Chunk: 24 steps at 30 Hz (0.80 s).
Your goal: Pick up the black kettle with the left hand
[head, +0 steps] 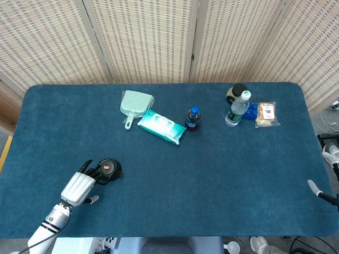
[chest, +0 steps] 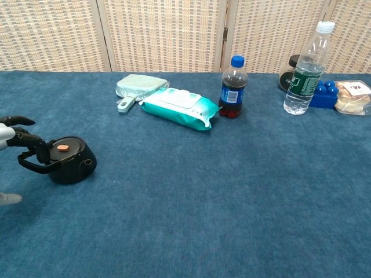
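Note:
The black kettle (head: 109, 168) stands upright on the blue tabletop near the front left, with an orange spot on its lid and its loop handle (chest: 30, 166) pointing left. My left hand (head: 79, 186) lies just left of it, palm down. The dark fingers (chest: 28, 142) curl down onto the handle, while the thumb (chest: 8, 198) stays apart below, so nothing is gripped. In the chest view the kettle (chest: 72, 161) rests on the cloth. My right hand (head: 330, 161) shows only partly at the far right table edge, fingers spread and holding nothing.
Along the back stand a mint dustpan (head: 135, 103), a wipes pack (head: 161, 127), a cola bottle (head: 193, 118), a water bottle (head: 237, 109), a dark jar (head: 237, 91), blue blocks (head: 251, 111) and a snack pack (head: 266, 114). A woven screen rises behind the table.

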Tool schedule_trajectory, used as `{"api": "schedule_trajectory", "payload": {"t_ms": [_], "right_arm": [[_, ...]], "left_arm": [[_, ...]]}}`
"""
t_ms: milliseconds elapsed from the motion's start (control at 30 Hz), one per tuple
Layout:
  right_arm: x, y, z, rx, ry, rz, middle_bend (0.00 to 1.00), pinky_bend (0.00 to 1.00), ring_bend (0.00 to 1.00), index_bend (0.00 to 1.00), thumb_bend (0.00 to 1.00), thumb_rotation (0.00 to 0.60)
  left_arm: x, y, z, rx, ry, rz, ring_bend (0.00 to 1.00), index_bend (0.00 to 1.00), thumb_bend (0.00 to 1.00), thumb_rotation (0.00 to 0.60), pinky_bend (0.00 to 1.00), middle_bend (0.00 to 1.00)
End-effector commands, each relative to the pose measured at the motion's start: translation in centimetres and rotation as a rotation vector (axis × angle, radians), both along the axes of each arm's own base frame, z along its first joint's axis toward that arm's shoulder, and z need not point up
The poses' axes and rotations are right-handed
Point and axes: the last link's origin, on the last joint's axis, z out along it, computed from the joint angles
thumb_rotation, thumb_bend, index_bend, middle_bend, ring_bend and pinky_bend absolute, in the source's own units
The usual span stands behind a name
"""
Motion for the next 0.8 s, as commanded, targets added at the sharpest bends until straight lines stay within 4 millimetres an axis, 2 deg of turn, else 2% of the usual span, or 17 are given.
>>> {"api": "schedule_trajectory", "payload": {"t_ms": [33,800], "right_arm": [[0.1,0.0,0.0,-0.004,-0.001,0.003,0.28,0.16,0.14,0.2,0.2,0.6],[-0.1,0.4,0.0,0.003,-0.005,-0.011,0.28,0.16,0.14,0.2,0.2,0.6]], "left_arm": [[-0.1,0.0,0.0,0.001,0.002,0.001,0.3,0.39,0.13,0.6,0.03,0.38],[-0.4,0.0,-1.4,-0.034,0.015,0.0,0.32,0.43,0.13,0.6,0.03,0.43]]}}
